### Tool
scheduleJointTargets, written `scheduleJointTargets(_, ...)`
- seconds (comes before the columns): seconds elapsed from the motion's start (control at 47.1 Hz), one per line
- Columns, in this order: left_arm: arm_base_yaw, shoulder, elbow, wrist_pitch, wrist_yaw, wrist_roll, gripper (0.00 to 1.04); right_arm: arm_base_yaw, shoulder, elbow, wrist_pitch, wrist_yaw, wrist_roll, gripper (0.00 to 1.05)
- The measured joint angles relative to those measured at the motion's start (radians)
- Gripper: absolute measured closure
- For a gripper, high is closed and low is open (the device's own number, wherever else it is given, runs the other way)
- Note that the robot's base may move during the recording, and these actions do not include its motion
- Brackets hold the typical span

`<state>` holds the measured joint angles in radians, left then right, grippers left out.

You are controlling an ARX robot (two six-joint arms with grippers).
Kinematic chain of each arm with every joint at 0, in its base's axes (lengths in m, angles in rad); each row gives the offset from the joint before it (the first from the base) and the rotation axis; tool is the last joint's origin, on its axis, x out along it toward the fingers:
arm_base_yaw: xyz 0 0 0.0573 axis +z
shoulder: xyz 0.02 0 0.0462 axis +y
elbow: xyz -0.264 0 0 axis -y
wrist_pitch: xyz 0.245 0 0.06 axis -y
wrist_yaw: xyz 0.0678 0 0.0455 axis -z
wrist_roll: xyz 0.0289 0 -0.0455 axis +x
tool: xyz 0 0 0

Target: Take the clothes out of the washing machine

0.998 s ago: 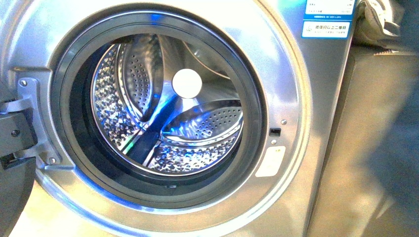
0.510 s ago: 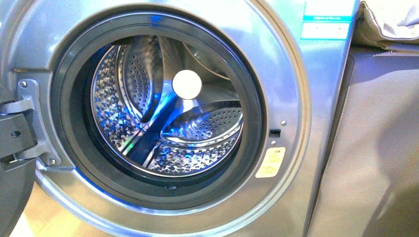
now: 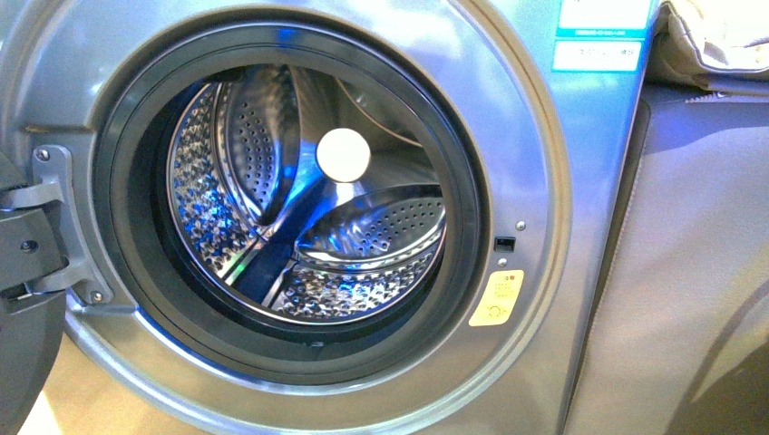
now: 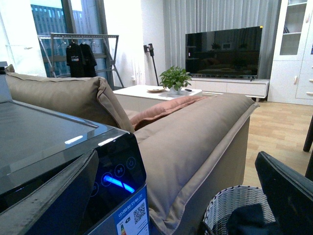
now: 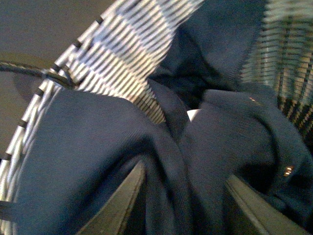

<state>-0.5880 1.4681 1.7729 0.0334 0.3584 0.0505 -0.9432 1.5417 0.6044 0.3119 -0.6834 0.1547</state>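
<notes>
The washing machine fills the front view with its door swung open at the left. Its perforated steel drum shows no fabric inside. Neither gripper shows in that view. In the right wrist view the navy clothes lie bunched in the woven grey-and-white basket. My right gripper is open just over them, with fabric between its spread fingers. My left gripper is open and empty beside the machine's lit control panel. It is above the basket, which holds dark cloth.
A beige sofa stands right against the machine, and its side shows in the front view. The door hinge juts out at the left of the opening. A yellow sticker sits beside the door latch. Wooden floor lies beyond the basket.
The front view shifted slightly and its lighting settled, so the sticker now reads yellow. The drum looks the same and no arm has come into view.
</notes>
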Motion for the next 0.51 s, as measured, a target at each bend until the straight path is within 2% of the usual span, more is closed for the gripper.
scheduleJointTargets(0.127, 0.000, 0.000, 0.000, 0.000, 0.000, 0.000, 0.07, 0.007, 0.024, -0.004, -0.021, -0.014, 0.026, 0.43)
scheduleJointTargets(0.17, 0.000, 0.000, 0.000, 0.000, 0.000, 0.000, 0.07, 0.013, 0.018, -0.005, -0.029, -0.028, 0.054, 0.30)
scheduleJointTargets(0.297, 0.000, 0.000, 0.000, 0.000, 0.000, 0.000, 0.07, 0.030, -0.049, -0.031, -0.017, -0.041, 0.090, 0.06)
scheduleJointTargets(0.51, 0.000, 0.000, 0.000, 0.000, 0.000, 0.000, 0.07, 0.113, -0.316, -0.072, 0.121, -0.100, 0.162, 0.08)
